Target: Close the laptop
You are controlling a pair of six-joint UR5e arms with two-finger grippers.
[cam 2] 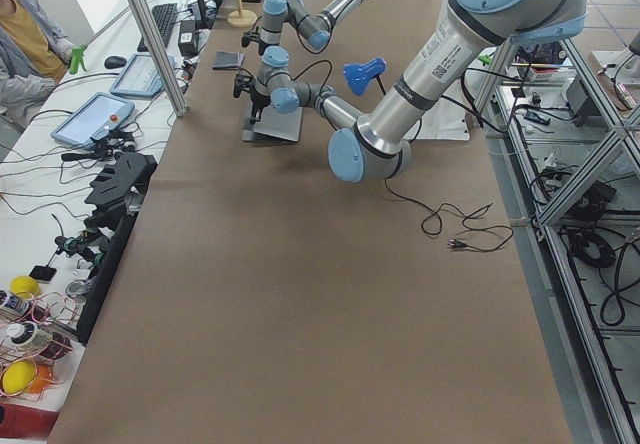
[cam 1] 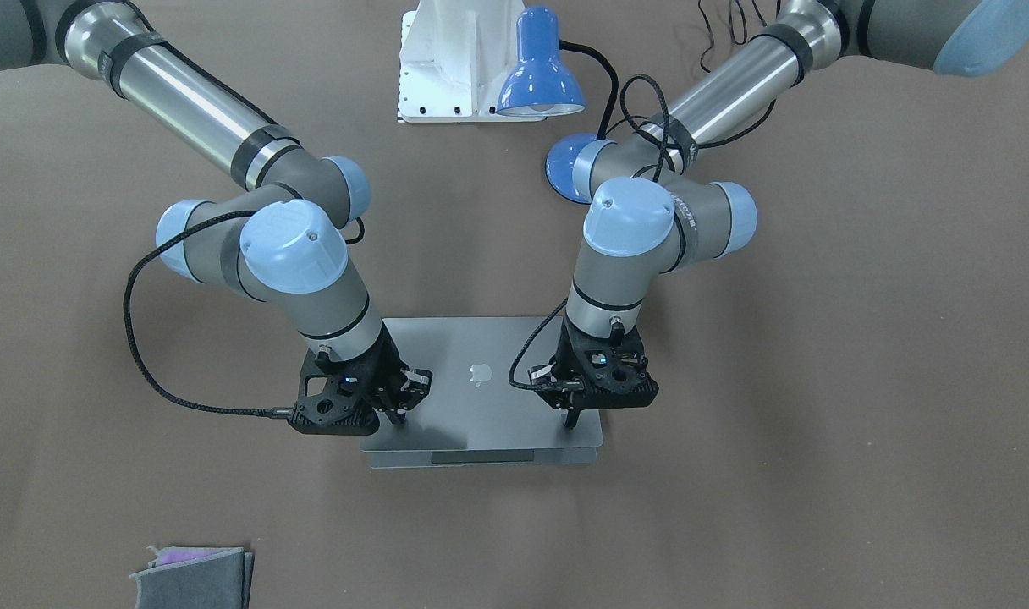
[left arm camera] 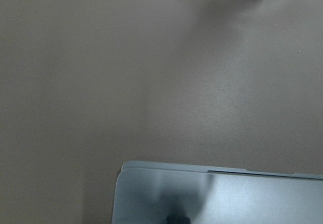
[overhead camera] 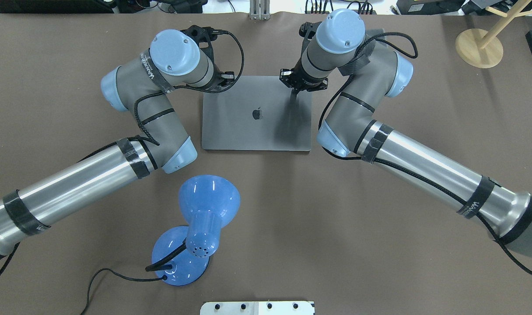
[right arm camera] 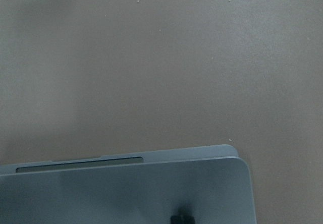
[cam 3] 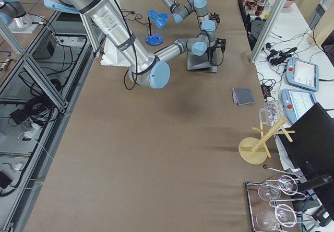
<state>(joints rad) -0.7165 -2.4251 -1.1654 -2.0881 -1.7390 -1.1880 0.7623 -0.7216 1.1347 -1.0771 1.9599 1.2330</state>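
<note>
- The laptop (cam 1: 497,414) lies flat beyond the lamp (cam 1: 538,72), with its hinge edge towards the lamp and its long side running across the lamp's front.
- Its lid is almost down, and only a thin seam shows at the edge away from the lamp.
- The left gripper (cam 1: 571,420) and the right gripper (cam 1: 394,414) have their fingers together. Each presses on a lid corner farthest from the lamp, so the remaining push is probably straight down.

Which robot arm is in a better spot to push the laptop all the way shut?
It's nearly a tie. The left gripper and the right gripper each rest their fingertips on the laptop lid, near its front corners, one on each side. Pushing with both together looks best.
</note>
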